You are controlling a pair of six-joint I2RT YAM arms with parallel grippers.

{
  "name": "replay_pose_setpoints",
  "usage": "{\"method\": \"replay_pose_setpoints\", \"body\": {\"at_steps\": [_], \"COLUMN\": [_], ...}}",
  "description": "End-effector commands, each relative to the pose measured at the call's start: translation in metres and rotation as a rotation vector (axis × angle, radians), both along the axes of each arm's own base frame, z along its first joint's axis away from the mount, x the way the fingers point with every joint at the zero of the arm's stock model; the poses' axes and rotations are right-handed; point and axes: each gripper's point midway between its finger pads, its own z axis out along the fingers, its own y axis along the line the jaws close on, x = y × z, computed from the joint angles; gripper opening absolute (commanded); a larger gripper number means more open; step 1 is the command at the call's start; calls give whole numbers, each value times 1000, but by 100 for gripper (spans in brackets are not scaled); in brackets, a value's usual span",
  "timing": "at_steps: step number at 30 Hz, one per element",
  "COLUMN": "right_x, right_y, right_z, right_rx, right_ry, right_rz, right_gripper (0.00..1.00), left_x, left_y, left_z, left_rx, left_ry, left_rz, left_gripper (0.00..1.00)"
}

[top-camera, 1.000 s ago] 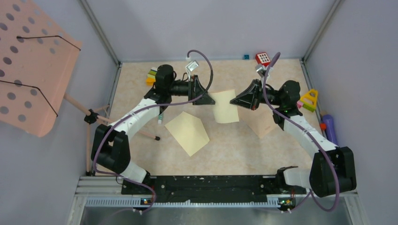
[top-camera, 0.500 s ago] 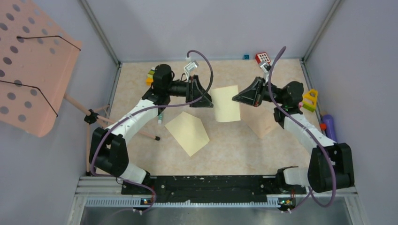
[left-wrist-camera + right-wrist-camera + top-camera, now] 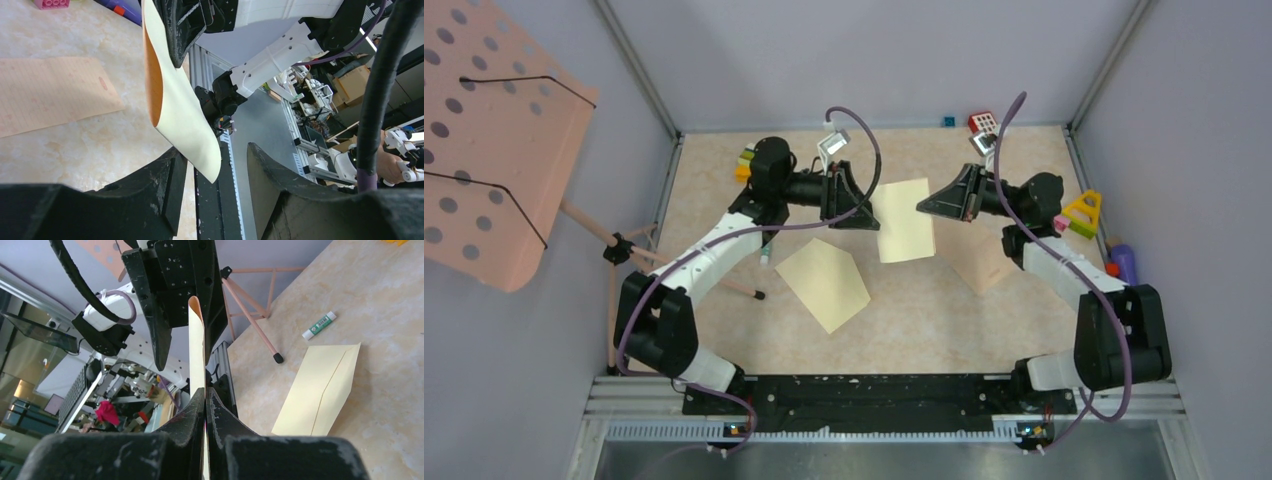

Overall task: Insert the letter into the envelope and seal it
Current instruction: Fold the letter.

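Note:
A pale yellow paper (image 3: 904,225) hangs upright above the table between my two grippers. Its two layers bow apart and show an orange-tan inside (image 3: 154,75). My right gripper (image 3: 921,205) (image 3: 206,390) is shut on its right edge (image 3: 196,350). At the opposite edge my left gripper (image 3: 869,210) (image 3: 215,152) stands open, with the paper's lower corner (image 3: 200,150) between its jaws, close to the left finger. The envelope (image 3: 824,285) (image 3: 320,390), pale yellow with a pointed flap, lies flat on the table. Whether the held paper is the letter, I cannot tell.
A tan lined sheet (image 3: 986,268) (image 3: 50,95) lies under the right arm. A glue stick (image 3: 766,255) (image 3: 320,325) lies left of the envelope. Toy blocks (image 3: 1079,215) and a purple object (image 3: 1124,262) sit at the right wall. A pink perforated board on a stand (image 3: 494,140) is at the left.
The held paper shifted slightly toward the back with the right gripper. The left jaws widened, then narrowed around the paper's edge without shutting.

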Motion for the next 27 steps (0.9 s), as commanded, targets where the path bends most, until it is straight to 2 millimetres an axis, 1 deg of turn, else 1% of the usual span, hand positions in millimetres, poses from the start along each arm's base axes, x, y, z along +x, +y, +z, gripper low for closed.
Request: {"method": "replay_pose_setpoints", "body": {"at_steps": [1,6,8,10,12,16,18,19,21,22,24,25,27], "right_x": [5,4,4,4,3,1,0,-1,-4,-5,-8,-10,-14], "right_y": [-1,0,-1,-1,-1,-1,-1,-1,-1,-1,-1,-2,-2], "right_z": [19,24,26,26,27,29,30,30,32,33,33,33,32], "right_rx": [40,57,61,63,66,68,68,68,62,57,44,38,27], "right_ry": [-30,-15,-16,-15,-16,-25,-31,-40,-71,-89,-120,-141,-176], "right_rz": [-14,-6,-6,-4,-1,4,7,9,13,16,29,35,42], "right_gripper": [0,0,0,0,0,0,0,2,25,40,61,67,73], "left_x": [-7,-13,-14,-14,-14,-13,-11,-9,-5,-2,4,9,16], "left_y": [-1,-4,-4,-5,-5,-7,-7,-8,-10,-10,-10,-10,-8], "left_z": [5,2,1,-1,-1,-1,-2,-3,-4,-6,-10,-11,-15], "left_rx": [-24,-20,-19,-17,-17,-15,-13,-10,-6,-1,14,20,30], "left_ry": [-55,-53,-54,-51,-51,-47,-43,-40,-36,-32,-27,-25,-14], "left_rz": [-33,-65,-70,-74,-78,-74,-66,-56,-37,-22,11,31,69], "left_gripper": [51,51,47,38,25,4,1,0,0,0,0,0,0]}}
